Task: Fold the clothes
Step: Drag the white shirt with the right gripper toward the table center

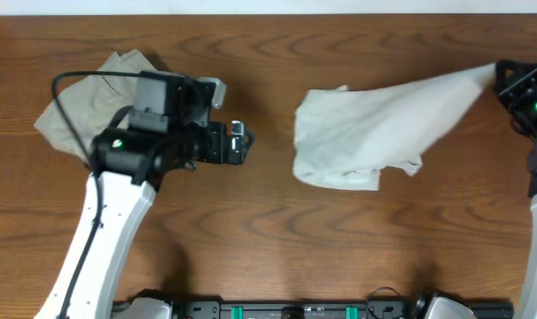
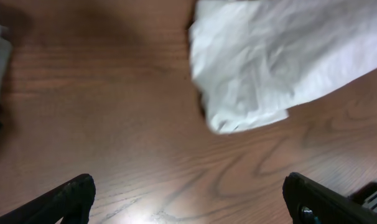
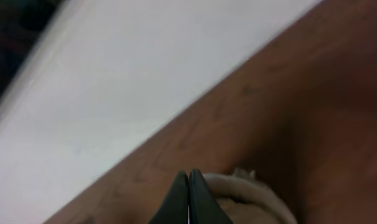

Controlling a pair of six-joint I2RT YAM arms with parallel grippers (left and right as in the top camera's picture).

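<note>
The pale off-white T-shirt (image 1: pixel 361 133) lies bunched on the table right of centre. One corner is pulled up and out toward the far right. My right gripper (image 1: pixel 501 78) holds that corner. In the right wrist view its fingers (image 3: pixel 188 179) are pressed together with a roll of the pale fabric (image 3: pixel 251 196) at them. My left gripper (image 1: pixel 239 142) is open and empty, left of the shirt and apart from it. In the left wrist view the shirt (image 2: pixel 269 56) fills the upper right, beyond the spread fingers (image 2: pixel 188 186).
Darker khaki trousers (image 1: pixel 78 102) lie crumpled at the far left, partly under my left arm. The wood table (image 1: pixel 268 221) runs to a white wall edge (image 3: pixel 114 81) behind the right gripper. The arm bases stand at the front edge.
</note>
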